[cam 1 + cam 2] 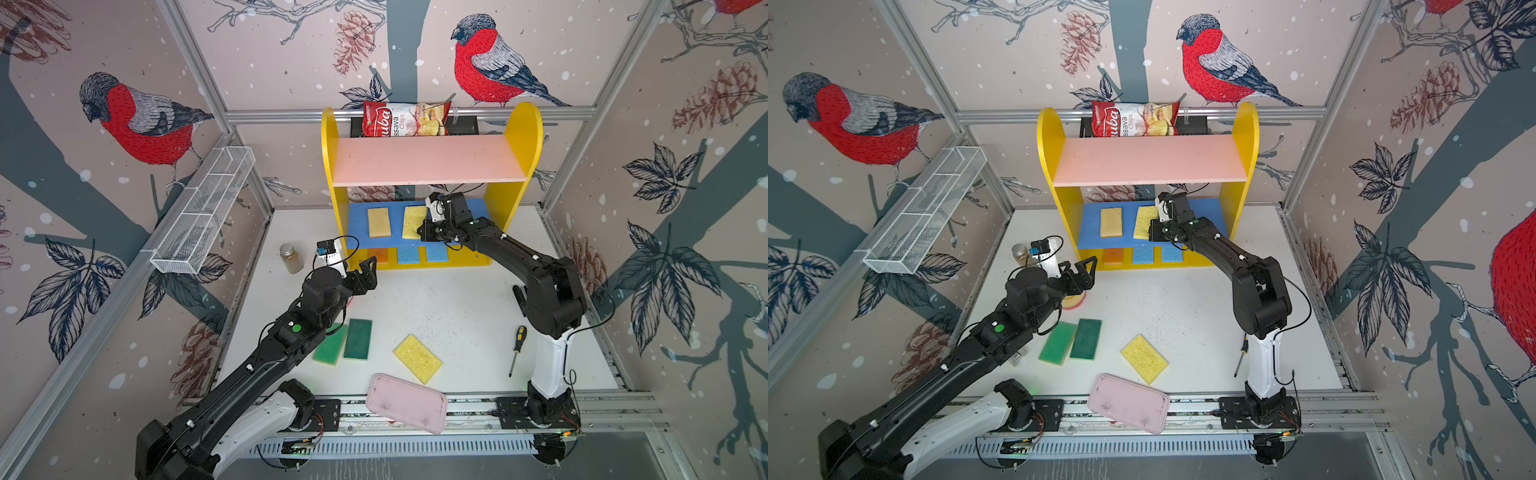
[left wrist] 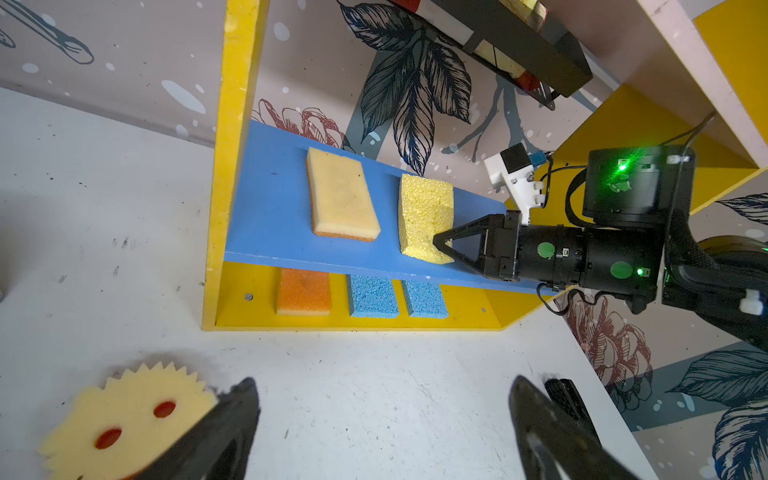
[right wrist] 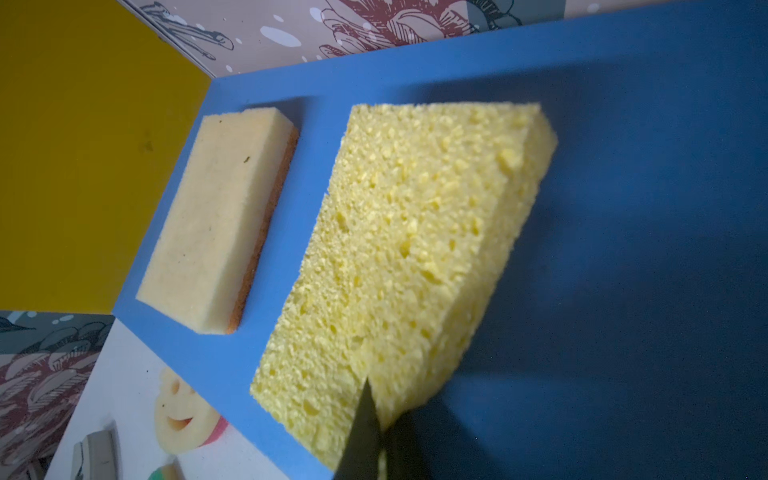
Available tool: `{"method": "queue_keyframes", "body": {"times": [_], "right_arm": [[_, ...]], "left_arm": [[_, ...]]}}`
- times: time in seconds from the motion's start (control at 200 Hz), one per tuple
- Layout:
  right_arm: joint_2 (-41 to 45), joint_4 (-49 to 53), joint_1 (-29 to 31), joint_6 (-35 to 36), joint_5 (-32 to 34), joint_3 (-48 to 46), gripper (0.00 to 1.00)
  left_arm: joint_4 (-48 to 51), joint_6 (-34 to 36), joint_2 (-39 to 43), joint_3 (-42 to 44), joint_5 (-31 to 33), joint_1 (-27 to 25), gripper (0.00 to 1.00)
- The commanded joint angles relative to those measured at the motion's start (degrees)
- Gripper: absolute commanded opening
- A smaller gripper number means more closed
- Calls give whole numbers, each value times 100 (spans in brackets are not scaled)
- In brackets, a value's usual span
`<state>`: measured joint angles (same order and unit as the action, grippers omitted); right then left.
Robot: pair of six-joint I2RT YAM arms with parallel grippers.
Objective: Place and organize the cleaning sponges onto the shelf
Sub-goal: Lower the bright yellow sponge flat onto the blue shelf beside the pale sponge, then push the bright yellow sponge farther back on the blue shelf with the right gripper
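Right gripper (image 2: 439,244): closed on the near end of a yellow cellulose sponge (image 2: 424,216), at the front edge of the blue middle board (image 1: 357,226).
Left gripper (image 1: 365,276): jaws are spread wide and nothing is held. It is hung over the table (image 1: 457,299) near the left front corner of the shelf (image 1: 524,133).
Middle board contents: a tan sponge (image 1: 379,222) is laid flat to the left. The gripped yellow sponge is set just beside it, apart, with its near end raised.
Yellow base (image 2: 465,309) contents: an orange sponge (image 2: 304,297), a blue sponge (image 2: 372,297) and a second blue sponge (image 2: 427,300) are lined up side by side, their front ends showing under the blue board.
Sponges on the table: a light green sponge (image 1: 331,348) and a dark green sponge (image 1: 358,338) are touching. A loose yellow sponge (image 1: 417,358) lies well apart. A smiley-face sponge (image 2: 124,424) is seen just beside a left finger.
Pink tray (image 1: 406,403): overhangs the table's front edge.
Open room: blue surface is left free to the right of the gripped sponge, and bare table is left between the shelf front and the loose sponges.
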<state>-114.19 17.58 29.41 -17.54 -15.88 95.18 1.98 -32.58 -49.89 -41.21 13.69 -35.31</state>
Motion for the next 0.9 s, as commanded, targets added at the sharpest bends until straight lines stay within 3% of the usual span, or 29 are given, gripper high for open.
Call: {"method": "queue_keyframes", "body": {"times": [0.0, 0.23, 0.4, 0.57, 0.66, 0.76, 0.895], "right_arm": [[25, 535, -12, 519, 4, 200, 3], [-552, 1381, -5, 990, -121, 1202, 7], [-759, 1459, 62, 1008, -147, 1381, 11], [-789, 1415, 62, 948, 46, 1302, 29], [-767, 1373, 56, 911, 109, 1260, 33], [-721, 1300, 32, 850, 232, 1164, 32], [-582, 1085, -46, 702, 302, 908, 17]], "left_arm": [[-154, 14, 5, -3, -33, 15, 93], [-193, -38, 10, 25, -7, 16, 93], [-216, -62, -56, 25, -33, 16, 93], [-215, -29, -91, 16, -14, 15, 93], [-240, -36, -109, -1, -21, 15, 93], [-242, -54, -126, 11, -51, 15, 93], [-216, -60, -100, 19, -42, 15, 93]]}}
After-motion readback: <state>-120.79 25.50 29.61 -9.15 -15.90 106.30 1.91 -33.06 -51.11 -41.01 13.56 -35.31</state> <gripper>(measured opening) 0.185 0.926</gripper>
